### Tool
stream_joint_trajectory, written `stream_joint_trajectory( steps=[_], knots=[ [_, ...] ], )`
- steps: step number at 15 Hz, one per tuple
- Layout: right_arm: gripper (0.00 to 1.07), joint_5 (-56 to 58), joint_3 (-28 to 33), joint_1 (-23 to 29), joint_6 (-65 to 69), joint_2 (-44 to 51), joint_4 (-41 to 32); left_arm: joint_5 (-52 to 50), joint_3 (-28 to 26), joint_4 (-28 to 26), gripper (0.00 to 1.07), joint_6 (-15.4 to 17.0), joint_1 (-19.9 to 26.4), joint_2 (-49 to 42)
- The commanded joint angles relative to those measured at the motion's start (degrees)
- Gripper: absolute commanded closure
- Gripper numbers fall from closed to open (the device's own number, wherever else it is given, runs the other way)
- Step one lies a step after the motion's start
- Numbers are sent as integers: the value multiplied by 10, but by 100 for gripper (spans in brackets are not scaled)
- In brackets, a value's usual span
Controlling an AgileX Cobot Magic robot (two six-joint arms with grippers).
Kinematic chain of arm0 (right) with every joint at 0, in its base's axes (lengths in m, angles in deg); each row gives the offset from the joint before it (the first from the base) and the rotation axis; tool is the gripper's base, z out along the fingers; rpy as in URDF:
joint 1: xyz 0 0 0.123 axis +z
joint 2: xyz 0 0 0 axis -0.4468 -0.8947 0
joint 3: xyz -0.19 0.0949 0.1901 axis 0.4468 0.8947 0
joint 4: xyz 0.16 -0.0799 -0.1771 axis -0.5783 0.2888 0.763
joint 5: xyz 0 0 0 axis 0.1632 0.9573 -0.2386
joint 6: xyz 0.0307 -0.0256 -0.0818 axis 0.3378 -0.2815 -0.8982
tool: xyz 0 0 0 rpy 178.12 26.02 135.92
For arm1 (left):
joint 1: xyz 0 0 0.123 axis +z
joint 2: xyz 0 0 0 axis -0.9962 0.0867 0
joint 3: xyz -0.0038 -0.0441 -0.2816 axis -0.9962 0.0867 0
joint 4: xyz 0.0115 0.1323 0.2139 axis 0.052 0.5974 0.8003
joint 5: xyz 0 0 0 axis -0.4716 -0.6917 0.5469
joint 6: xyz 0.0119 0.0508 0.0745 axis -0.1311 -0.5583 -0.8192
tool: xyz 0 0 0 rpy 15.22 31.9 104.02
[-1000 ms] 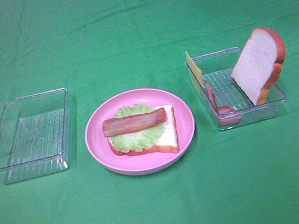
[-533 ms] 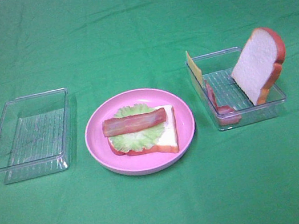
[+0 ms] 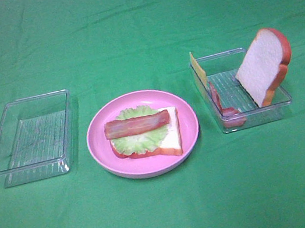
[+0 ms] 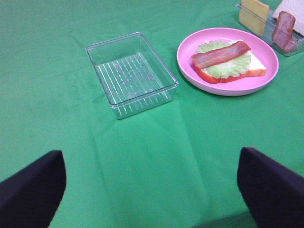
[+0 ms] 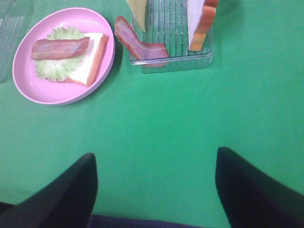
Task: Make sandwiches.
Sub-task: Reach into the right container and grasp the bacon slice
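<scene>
Cheese (image 5: 137, 12) is cropped in the right wrist view; left tool (image 4: 149, 159) and right tool (image 5: 156, 156) stand spread apart.

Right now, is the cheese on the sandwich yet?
No: the cheese stands in the right tray, and bacon tops the sandwich on the plate.

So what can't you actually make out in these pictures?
Left gripper and right gripper: absent from the high view; wrist views show only dark fingers, cut by the frame edge.
Cheese and upright bread: cut by the frame edge in the right wrist view.
Flat bread: mostly under lettuce and bacon, every view.
</scene>
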Motion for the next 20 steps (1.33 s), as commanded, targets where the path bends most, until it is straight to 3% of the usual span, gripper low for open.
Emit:
stream_joint_trajectory(
  steps=[1,6,7,11,14,17,20],
  knots=[
    [41,-4,-25,-5,3,-42,-10,-6,1,-4,14,-1,-1,-11],
    [41,16,-150,-4,-26,-277,-78,-6,1,-4,14,-1,-1,-11],
    [41,16,-150,-4,-26,-277,-78,-6,1,-4,14,-1,-1,-11],
    [42,-5,-207,2,-48,-421,-97,-6,1,-4,14,-1,-1,-11],
    [42,-34,-258,89,-19,-513,-73,-6,1,-4,14,-1,-1,-11],
    [42,-13,-347,174,36,-621,-3,-6,1,-4,14,-1,-1,-11],
    [42,9,-394,203,65,-670,38,-6,1,-4,14,-1,-1,-11]
  ],
)
